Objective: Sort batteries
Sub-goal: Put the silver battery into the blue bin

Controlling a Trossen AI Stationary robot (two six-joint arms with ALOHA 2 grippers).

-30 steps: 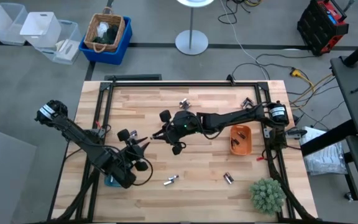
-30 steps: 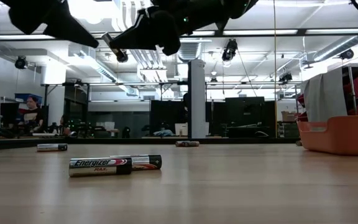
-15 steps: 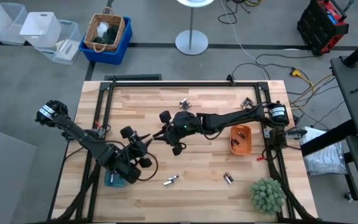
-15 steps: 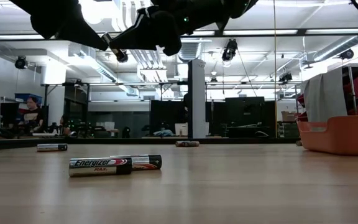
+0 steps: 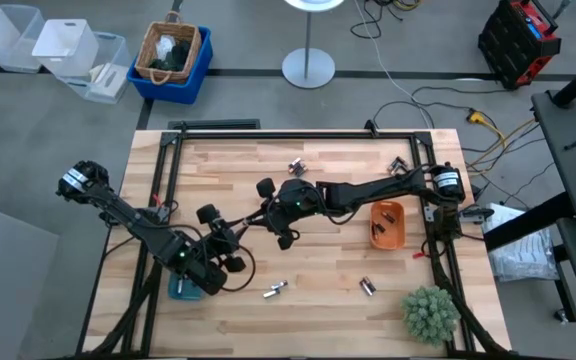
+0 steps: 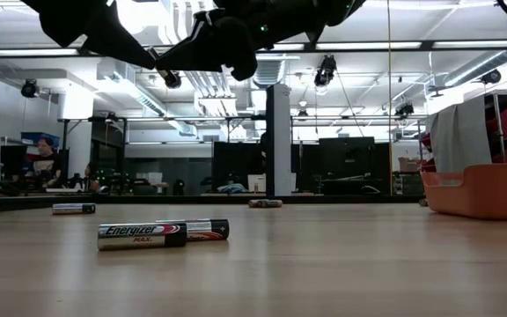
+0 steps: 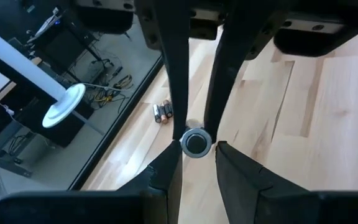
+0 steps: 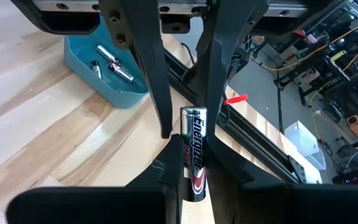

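My right gripper (image 5: 253, 217) hangs over the table's middle, shut on one battery (image 8: 193, 146) with a black and silver label. My left gripper (image 5: 236, 226) faces it from the left and is open. In the left wrist view its fingertips (image 7: 176, 151) stand on either side of the battery's free end (image 7: 195, 142); I cannot tell whether they touch it. Other batteries lie flat on the wood: three at the far side, a couple at the far right, a few near the front. My right gripper pinches the battery's rear part (image 8: 194, 167) between its two fingers. The battery lies along the fingers and sticks out forward past their tips toward my left gripper. The fingers come about level from the table's right. The battery is lifted clear of the table.
A teal tray (image 8: 104, 68) holding batteries sits at the front left under my left arm. An orange tray (image 5: 387, 224) stands at the right, a green plant (image 5: 431, 313) at the front right corner. A dark frame (image 5: 173, 190) borders the table top.
My left gripper has moved toward the table's right and far side, up to my right gripper, so that its open fingers now flank the free end of the held battery. My right gripper and the battery have kept still.
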